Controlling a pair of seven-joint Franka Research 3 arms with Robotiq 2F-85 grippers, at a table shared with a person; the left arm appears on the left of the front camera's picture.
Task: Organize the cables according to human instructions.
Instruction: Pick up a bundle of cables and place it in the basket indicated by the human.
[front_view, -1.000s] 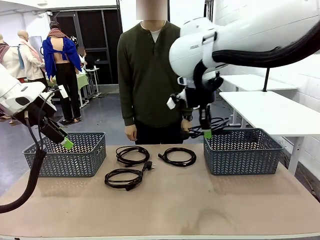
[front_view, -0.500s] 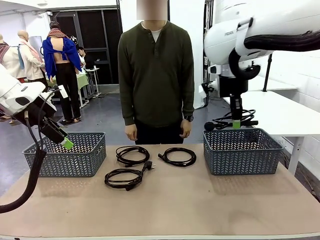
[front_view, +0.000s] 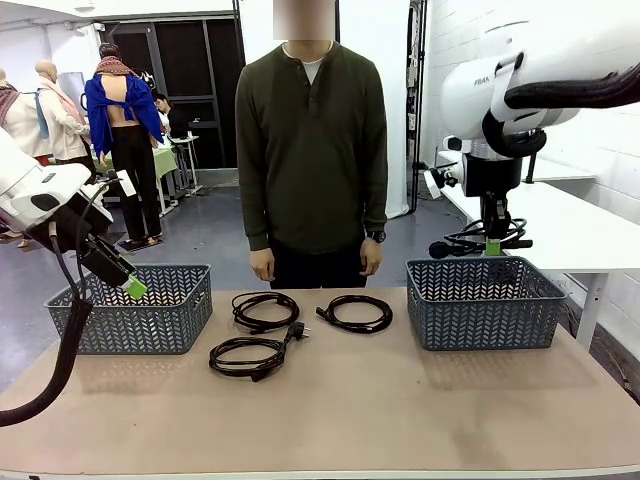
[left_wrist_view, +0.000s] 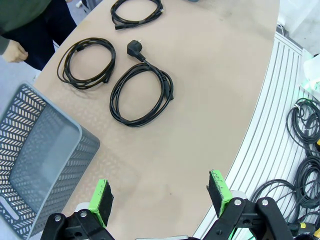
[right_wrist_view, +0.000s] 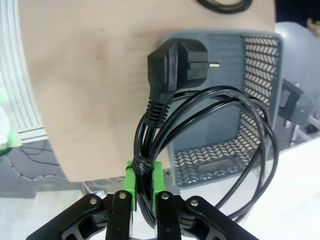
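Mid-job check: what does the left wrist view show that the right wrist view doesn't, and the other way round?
Left wrist view: the open left gripper, the left basket, three coiled cables lying on the table, and the person's hand. Right wrist view: the right gripper shut on a fourth cable, over the right basket. Both: the brown table.
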